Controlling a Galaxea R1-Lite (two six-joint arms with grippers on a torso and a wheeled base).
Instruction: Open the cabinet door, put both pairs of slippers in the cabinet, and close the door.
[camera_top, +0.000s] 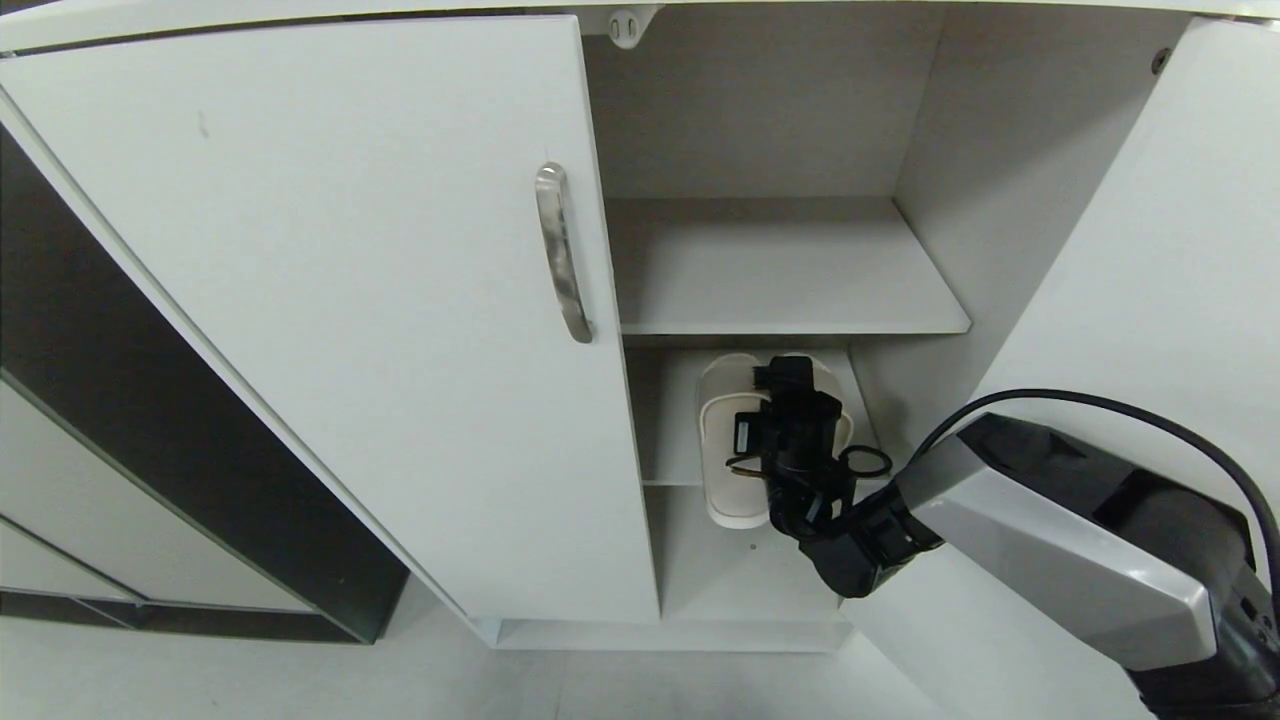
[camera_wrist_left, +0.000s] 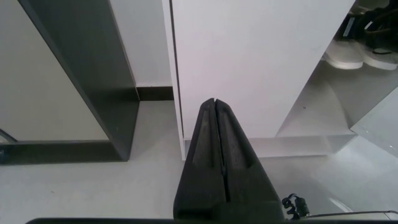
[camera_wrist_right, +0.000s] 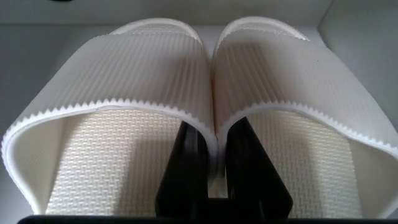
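A white cabinet is seen from above and in front; its right door is swung open, while its left door, fitted with a metal handle, is shut; the opening step is therefore judged done.

One pair of white slippers is held at the lower shelf, toes pointing inward and heels overhanging the shelf's front edge; whether the soles are already resting on the shelf cannot be told. The right gripper is clamped on the pair; the two inner edges of the ribbed straps are pinched together between its black fingers, so both slippers are carried side by side as one. The upper shelf is bare.

The left gripper is held low outside the cabinet, in front of the shut left door; its fingers are pressed together with nothing between them.

The placing of the first pair is judged nearly finished, with only the release outstanding; the other pair is judged still to be fetched and stowed, and the right door has yet to be closed.
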